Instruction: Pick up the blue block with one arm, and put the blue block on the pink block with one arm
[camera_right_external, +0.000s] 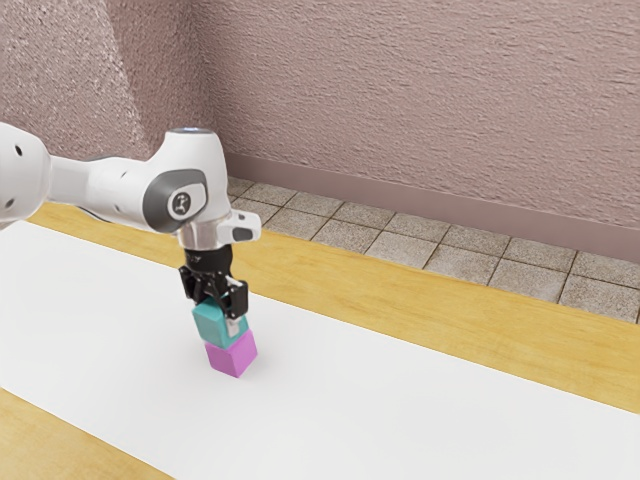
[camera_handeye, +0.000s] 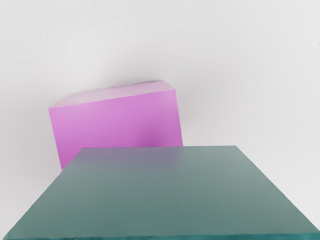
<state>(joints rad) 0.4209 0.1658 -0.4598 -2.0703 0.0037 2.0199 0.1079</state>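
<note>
The blue block (camera_right_external: 210, 322), a teal-blue cube, is held just above the pink block (camera_right_external: 231, 354) on the white table. My black gripper (camera_right_external: 220, 318) comes down from above and is shut on the blue block, one finger on each side. In the wrist view the blue block (camera_handeye: 165, 192) lies large just under my hand, and the pink block (camera_handeye: 117, 125) shows beyond and below it, partly covered.
The white tabletop (camera_right_external: 420, 400) spreads around the two blocks, with wooden strips along its far and near sides. A tiled floor (camera_right_external: 480, 255) and a rough pink wall lie behind.
</note>
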